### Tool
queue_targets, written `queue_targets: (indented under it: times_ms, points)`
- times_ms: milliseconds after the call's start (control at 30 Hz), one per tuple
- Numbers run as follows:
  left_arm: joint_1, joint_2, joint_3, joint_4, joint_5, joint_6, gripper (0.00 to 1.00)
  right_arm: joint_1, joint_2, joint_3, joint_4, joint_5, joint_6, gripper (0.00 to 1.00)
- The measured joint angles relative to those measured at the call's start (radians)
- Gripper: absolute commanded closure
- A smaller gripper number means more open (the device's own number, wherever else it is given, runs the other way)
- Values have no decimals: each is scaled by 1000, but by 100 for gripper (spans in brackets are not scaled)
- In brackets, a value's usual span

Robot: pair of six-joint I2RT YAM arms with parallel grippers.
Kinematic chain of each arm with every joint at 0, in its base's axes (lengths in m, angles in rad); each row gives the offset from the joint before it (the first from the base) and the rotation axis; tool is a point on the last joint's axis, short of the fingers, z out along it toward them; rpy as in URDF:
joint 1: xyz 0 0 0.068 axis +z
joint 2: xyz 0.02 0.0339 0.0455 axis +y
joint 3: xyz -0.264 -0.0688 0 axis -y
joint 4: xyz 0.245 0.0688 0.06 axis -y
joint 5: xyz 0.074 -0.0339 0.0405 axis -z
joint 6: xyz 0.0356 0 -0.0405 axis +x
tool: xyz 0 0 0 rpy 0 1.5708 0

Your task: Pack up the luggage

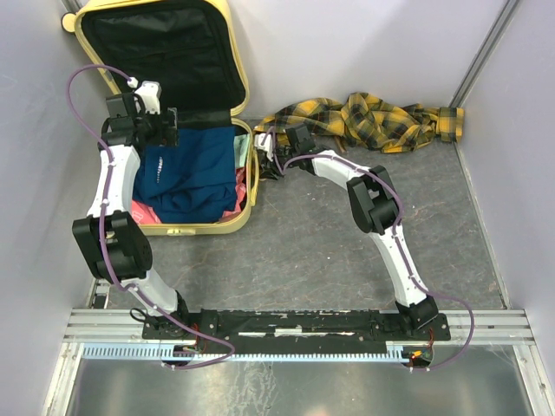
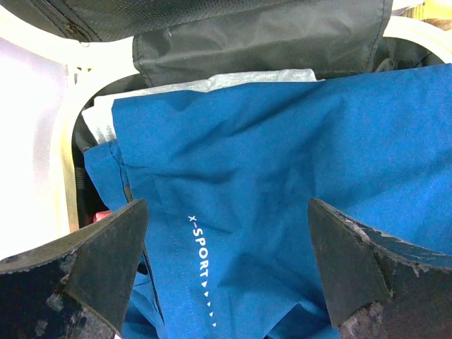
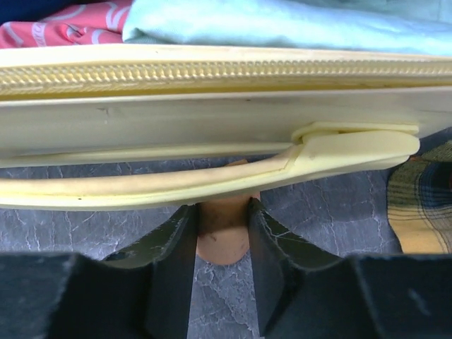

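The pale-yellow luggage (image 1: pixel 246 198) lies open at the far left, its black-lined lid (image 1: pixel 156 43) upright. A blue X-SPORT garment (image 1: pixel 191 169) lies on top of the clothes inside. My left gripper (image 1: pixel 165 130) hovers open just over that garment (image 2: pixel 282 162), with both fingers apart and empty. My right gripper (image 1: pixel 264 160) is at the luggage's right outer wall (image 3: pixel 176 120), under the yellow handle (image 3: pixel 212 180). It (image 3: pixel 222 212) is closing on a small tan-brown rounded tab (image 3: pixel 222 236) that sticks out below the handle.
A yellow-and-black plaid cloth (image 1: pixel 373 117) lies on the grey floor at the far right and shows at the edge of the right wrist view (image 3: pixel 424 205). A pink garment (image 3: pixel 63 28), a pale green one (image 3: pixel 282 25) and a white one (image 2: pixel 212 83) lie in the luggage. Walls enclose the left, back and right.
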Motion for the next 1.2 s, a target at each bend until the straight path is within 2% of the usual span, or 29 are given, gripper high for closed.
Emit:
queue_targets:
  times_ms: [167,300,367,567,733,933,1133,1200]
  points:
    - [0,11,9,0,0,0,1,-11,-16,-31,-16,6,-35,77]
    - [0,12,10,1,2,0,1,-31,-85,-110,-46,6,-43,93]
    - [0,12,10,1,2,-1,1,-47,-127,-137,-86,4,-41,98]
    - [0,12,10,2,4,-2,1,-95,-290,-199,-151,-15,-5,98]
    - [0,11,10,5,13,-6,1,-78,-414,-199,-91,-68,148,98]
    - [0,8,4,10,20,-11,1,52,-443,-208,-2,-102,272,98]
    - [0,-25,-30,12,20,-11,1,182,-440,-255,-29,-110,270,97]
    - [0,-35,-37,12,20,-11,1,211,-433,-255,-39,-111,257,94]
